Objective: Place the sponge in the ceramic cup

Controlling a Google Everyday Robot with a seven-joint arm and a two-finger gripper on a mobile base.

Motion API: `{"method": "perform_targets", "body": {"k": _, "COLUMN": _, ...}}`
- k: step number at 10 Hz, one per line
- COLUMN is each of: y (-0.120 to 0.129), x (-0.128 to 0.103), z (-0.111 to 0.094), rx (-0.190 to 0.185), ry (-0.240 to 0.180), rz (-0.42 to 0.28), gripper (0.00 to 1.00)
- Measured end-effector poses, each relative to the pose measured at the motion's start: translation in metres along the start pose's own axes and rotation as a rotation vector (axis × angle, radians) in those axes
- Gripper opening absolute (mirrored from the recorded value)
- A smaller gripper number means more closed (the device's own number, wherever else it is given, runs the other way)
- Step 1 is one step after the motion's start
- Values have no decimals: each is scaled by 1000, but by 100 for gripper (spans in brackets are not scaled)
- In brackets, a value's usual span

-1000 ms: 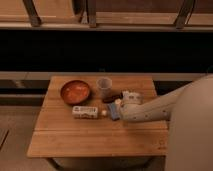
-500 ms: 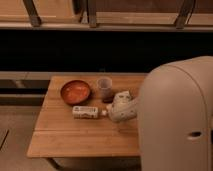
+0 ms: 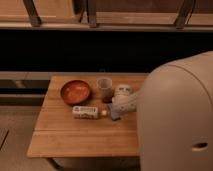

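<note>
The robot's bulky pale beige body (image 3: 175, 115) fills the right side and hides the right end of the light wooden slatted table (image 3: 75, 135); its lower edge is cut off. From it the arm reaches left, ending in the white gripper (image 3: 118, 107), low over the table's middle. Whether it is gripping or spread cannot be told. The wide orange-red bowl (image 3: 75, 91) sits at the back left. The white labelled bottle (image 3: 85, 111) lies on its side in front of it. The small pale ceramic cup (image 3: 104, 87) stands upright just right of the bowl. The blue-grey sponge (image 3: 116, 116) shows only partly beneath the gripper, outside the cup.
</note>
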Motion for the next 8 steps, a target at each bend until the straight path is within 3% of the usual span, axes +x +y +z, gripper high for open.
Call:
{"method": "perform_targets", "body": {"k": 3, "y": 12, "x": -7, "z": 19, "rx": -52, "ry": -11, "rz": 20, "gripper": 80}}
{"method": "perform_targets", "body": {"k": 6, "y": 10, "x": -3, "z": 30, "rx": -60, "ry": -29, "rz": 45, "gripper": 79}}
{"method": "perform_targets", "body": {"k": 8, "y": 13, "x": -7, "z": 37, "rx": -67, "ry": -56, "rz": 47, "gripper": 62}}
